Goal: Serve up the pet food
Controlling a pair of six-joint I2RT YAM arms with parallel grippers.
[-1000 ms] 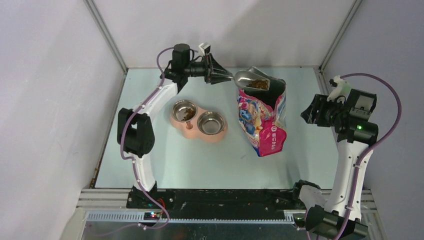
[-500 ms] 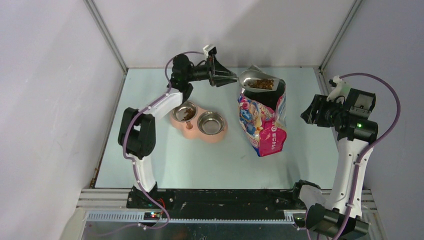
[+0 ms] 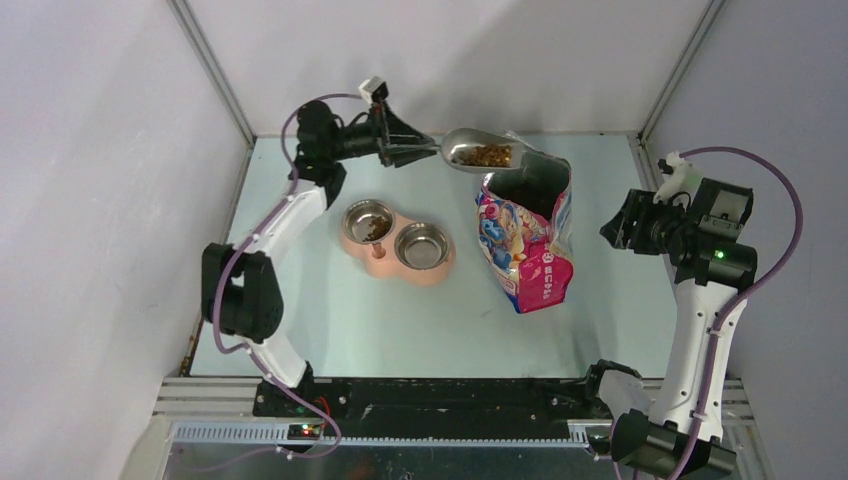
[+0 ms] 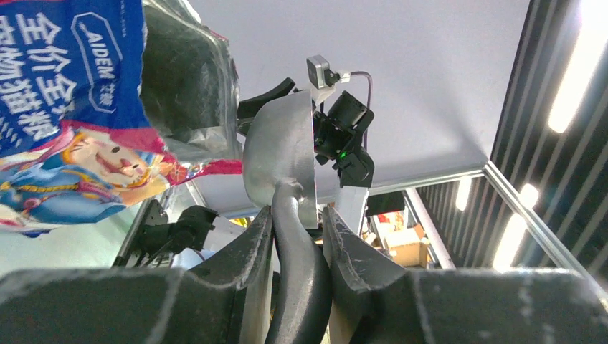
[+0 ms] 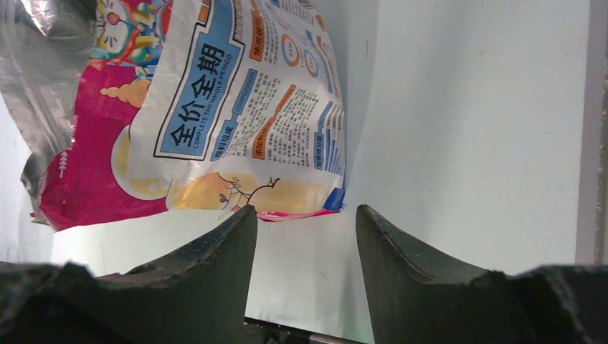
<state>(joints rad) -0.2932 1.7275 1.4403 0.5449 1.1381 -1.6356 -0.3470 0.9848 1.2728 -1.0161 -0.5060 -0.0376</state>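
My left gripper [image 3: 418, 153] is shut on the handle of the grey metal scoop [image 3: 478, 151], held level in the air just left of the open cat-food bag [image 3: 524, 232]. Brown kibble [image 3: 487, 155] lies in the scoop. In the left wrist view the scoop's underside [image 4: 281, 154] rises between my fingers [image 4: 251, 247], and the kibble is hidden there. The pink double bowl [image 3: 396, 240] holds some kibble [image 3: 376, 229] in its left cup; the right cup looks empty. My right gripper [image 3: 622, 222] is open, right of the bag [image 5: 236, 107].
White walls close the back and sides of the pale table [image 3: 400, 320]. The bag stands upright, its mouth open, between the bowl and the right arm. The right arm's base stands at the near right edge.
My left gripper has drawn the loaded scoop up out of the bag's mouth and to the left. The right arm has not moved.
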